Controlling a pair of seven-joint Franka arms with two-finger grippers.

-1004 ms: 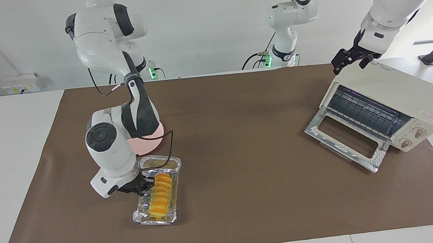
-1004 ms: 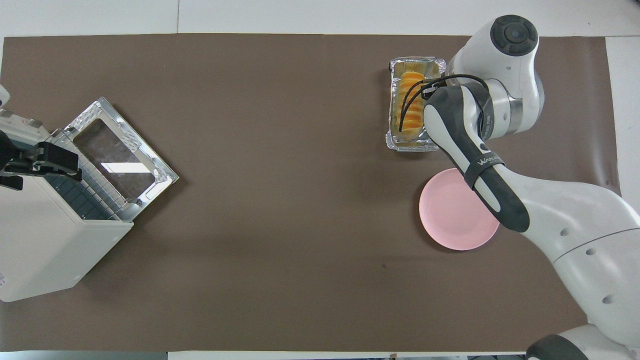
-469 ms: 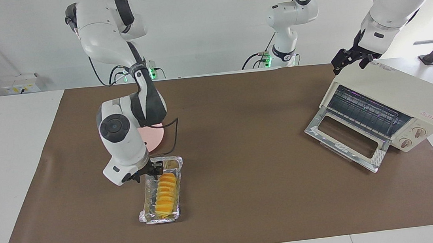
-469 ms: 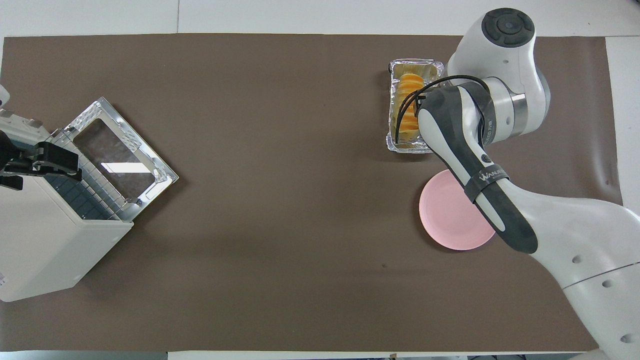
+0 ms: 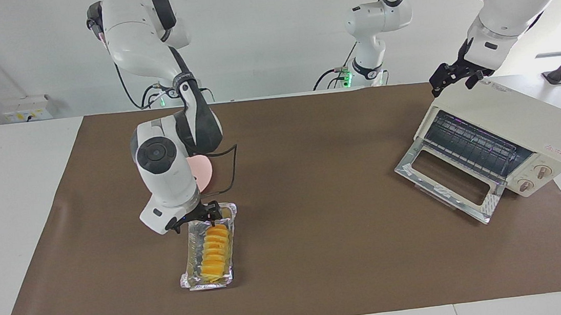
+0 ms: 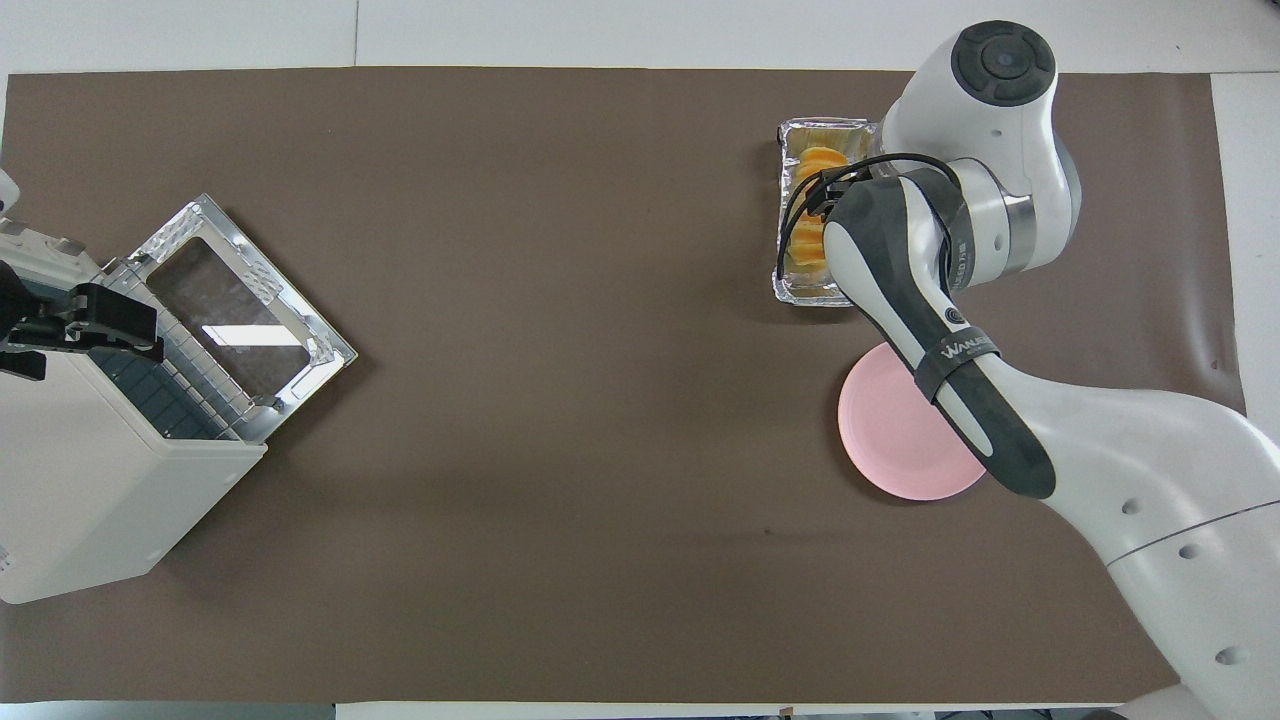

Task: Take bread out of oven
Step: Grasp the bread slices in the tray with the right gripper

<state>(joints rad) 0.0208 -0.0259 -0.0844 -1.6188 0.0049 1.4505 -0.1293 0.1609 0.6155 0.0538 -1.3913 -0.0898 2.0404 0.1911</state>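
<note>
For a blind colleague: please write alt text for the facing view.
The bread lies in a foil tray on the table, out of the open oven. The right gripper is over the tray's end nearest the robots; the left gripper is at the oven's top.

Bread (image 5: 215, 252) in tray (image 5: 192, 280), outside oven (image 5: 514, 130)

The right gripper (image 5: 202, 215), which a second ago is down in the crinkled silver foil tray (image 5: 193, 280) against the side of the ridged golden-yellow bread (image 5: 214, 254), now hangs above the tray's end nearer the robots, clear of the loaf. Its white arm (image 5: 166, 176) is drawn up and back toward its base, uncovering less of the round pink plate (image 6: 890, 440) in the facing view. The tray sits straighter on the brown mat (image 5: 321, 256) than a second ago, its skew gone.
</note>
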